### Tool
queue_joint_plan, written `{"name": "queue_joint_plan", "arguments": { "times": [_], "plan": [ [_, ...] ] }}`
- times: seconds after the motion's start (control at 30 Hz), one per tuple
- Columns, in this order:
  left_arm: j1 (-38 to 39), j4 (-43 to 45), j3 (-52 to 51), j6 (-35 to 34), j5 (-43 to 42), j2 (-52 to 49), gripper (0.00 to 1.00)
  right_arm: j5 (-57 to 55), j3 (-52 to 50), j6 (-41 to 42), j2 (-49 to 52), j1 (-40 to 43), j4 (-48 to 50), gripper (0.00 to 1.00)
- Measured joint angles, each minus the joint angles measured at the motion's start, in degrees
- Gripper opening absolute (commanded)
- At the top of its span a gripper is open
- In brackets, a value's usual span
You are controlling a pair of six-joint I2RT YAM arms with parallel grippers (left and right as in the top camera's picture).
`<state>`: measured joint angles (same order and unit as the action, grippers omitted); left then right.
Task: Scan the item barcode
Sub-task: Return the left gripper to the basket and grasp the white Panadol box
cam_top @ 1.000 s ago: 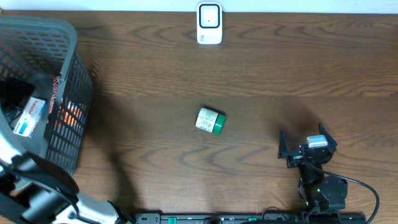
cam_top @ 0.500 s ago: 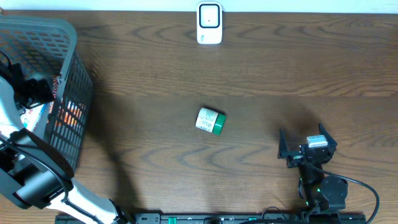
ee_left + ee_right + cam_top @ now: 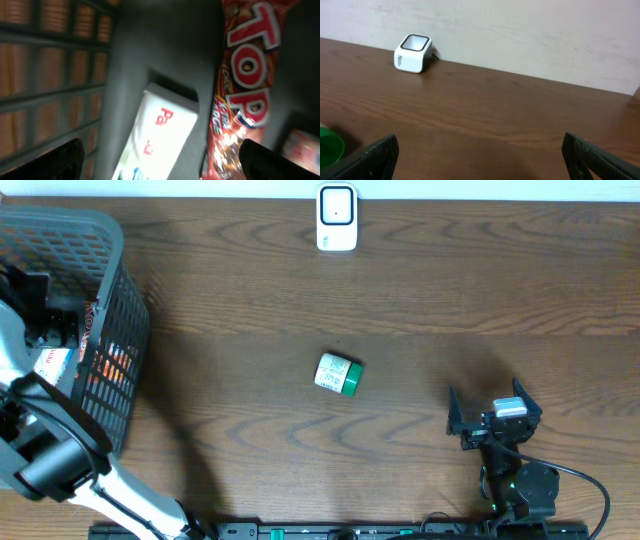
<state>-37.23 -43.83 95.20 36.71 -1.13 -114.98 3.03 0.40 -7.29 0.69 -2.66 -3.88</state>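
**Left arm poised over basket for a pick**

My left gripper (image 3: pixel 167 159) hangs inside the dark grey plastic mesh basket (image 3: pixel 100 225) on the left of the table, jaws spread wide and holding nothing. Directly beneath it lie a white carton with red lettering (image 3: pixel 160 130) and, just beside it, a red foil snack wrapper (image 3: pixel 245 75). The view is blurred, so I cannot tell whether the two touch. I judge the carton the item to take. I would centre the jaws across its narrow width, come down square, and close only once both fingers clear the wrapper and the basket wall. The white boxy barcode scanner (image 3: pixel 336 218) stands at the far edge of the brown wood-grain table (image 3: pixel 250 300), well apart from the basket. A small white-labelled jar with a green cap (image 3: pixel 337 374) lies near the table's middle. My right gripper (image 3: pixel 487 405) rests fully open and empty near the front right.
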Motion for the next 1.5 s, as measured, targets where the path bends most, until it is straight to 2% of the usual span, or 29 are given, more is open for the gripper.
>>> {"name": "queue_joint_plan", "arguments": {
  "times": [0.13,0.57,0.6,0.67,0.73,0.8,0.87,1.27,1.4,1.5],
  "plan": [
    [-0.28,1.97,-0.04,1.31,0.00,-4.94,0.98,0.00,0.00,0.00,0.00,0.00,0.00,0.99],
    [-2.86,4.31,-0.04,2.12,-0.72,-8.39,0.99,0.00,0.00,0.00,0.00,0.00,0.00,0.99],
    [-2.89,4.31,-0.04,2.12,-0.70,-8.39,0.95,0.00,0.00,0.00,0.00,0.00,0.00,0.99],
    [-2.91,4.31,-0.04,2.21,-0.66,-8.39,0.76,0.00,0.00,0.00,0.00,0.00,0.00,0.99],
    [-2.93,4.28,-0.04,2.47,-0.70,-8.48,0.62,0.00,0.00,0.00,0.00,0.00,0.00,0.99],
    [-2.95,4.04,-0.04,2.40,-1.31,-8.68,0.54,0.00,0.00,0.00,0.00,0.00,0.00,0.99],
    [-3.02,3.65,-0.04,2.29,-2.05,-8.76,0.52,0.00,0.00,0.00,0.00,0.00,0.00,0.99],
    [-2.73,1.99,-0.02,0.57,-2.08,-8.72,0.52,0.00,0.00,0.00,0.00,0.00,0.00,0.99],
    [-0.11,1.33,-0.07,-2.25,-2.01,-7.39,0.52,0.00,0.00,0.00,0.00,0.00,0.00,0.99],
    [3.54,1.09,-0.15,-3.10,-2.16,-2.71,0.52,0.00,0.00,0.00,0.00,0.00,0.02,0.99]
  ]
}}
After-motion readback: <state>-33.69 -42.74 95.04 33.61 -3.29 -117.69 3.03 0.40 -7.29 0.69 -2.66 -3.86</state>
